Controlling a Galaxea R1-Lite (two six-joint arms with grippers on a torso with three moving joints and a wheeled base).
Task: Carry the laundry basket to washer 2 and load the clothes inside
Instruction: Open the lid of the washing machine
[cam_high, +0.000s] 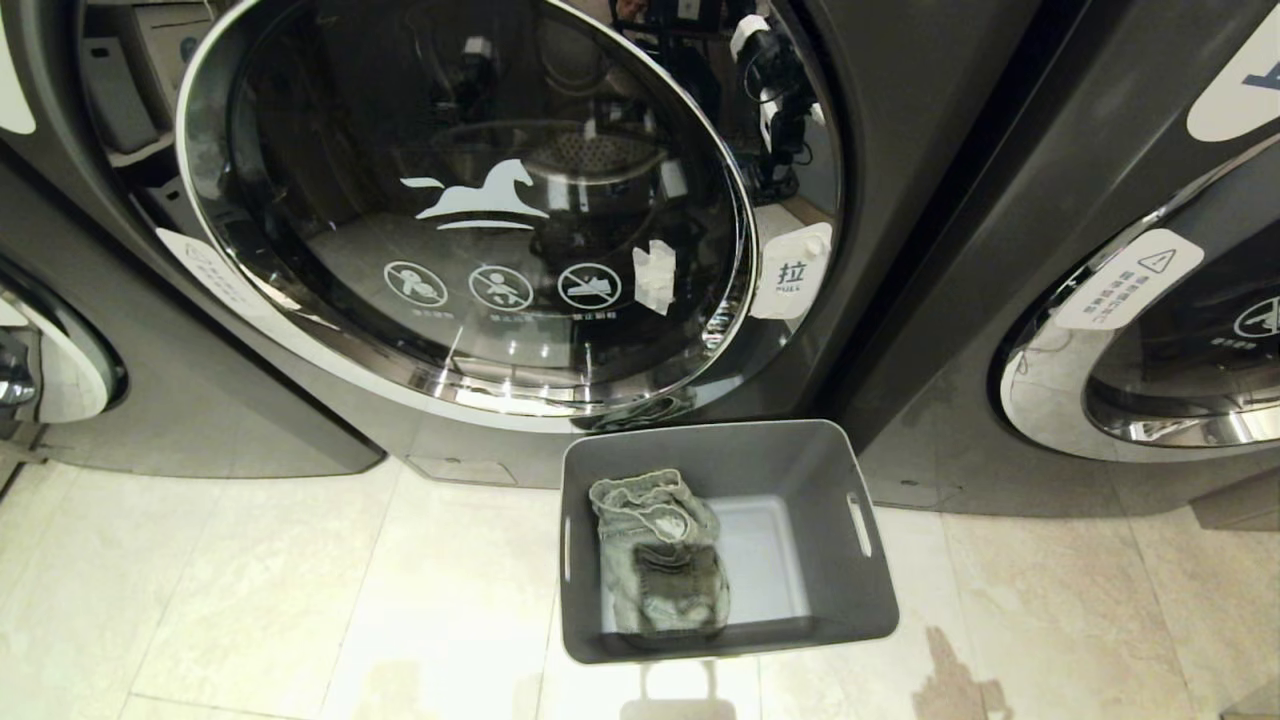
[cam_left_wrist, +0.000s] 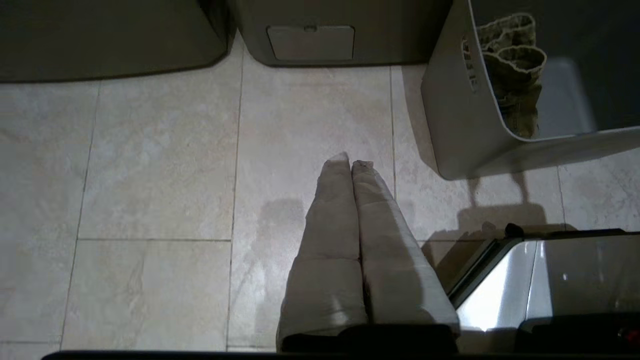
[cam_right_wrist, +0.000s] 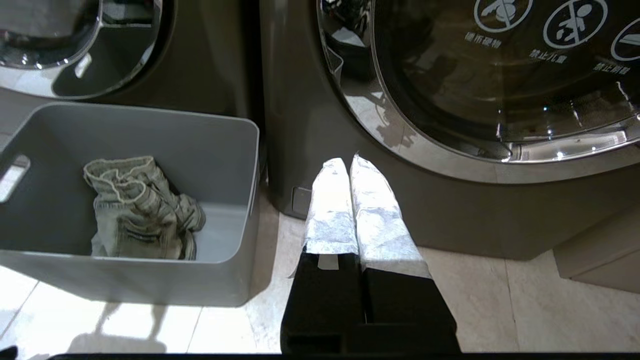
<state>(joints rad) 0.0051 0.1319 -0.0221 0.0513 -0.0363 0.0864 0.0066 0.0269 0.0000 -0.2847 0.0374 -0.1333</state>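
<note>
On the left, the left end effector (cam_left_wrist: 350, 162) hangs over the pale tiled floor (cam_high: 250, 590), its two wrapped fingers pressed together with nothing between them; the laundry basket (cam_left_wrist: 460, 125) stands just beside it.

In the head view the middle washer's round glass door (cam_high: 465, 205) is closed, with a white horse emblem (cam_high: 480, 195), three round warning icons and a white pull tab (cam_high: 790, 272) at its right edge.

The laundry basket (cam_high: 800, 470) sits on the floor right in front of this washer's lower right corner. It is a grey plastic bin with rounded corners, walls tapering down to a paler bottom, and a slot handle (cam_high: 859, 524) in each side wall. The clothes (cam_high: 660, 555) lie inside against its left wall: one small crumpled garment of faded blue-grey denim, its thick seamed waistband toward the washer, covering about half the bottom.

Further right, the right end effector (cam_right_wrist: 350, 162) is poised low before the neighbouring washer's door (cam_right_wrist: 500, 75), fingers closed tight and empty, the basket beside it.
</note>
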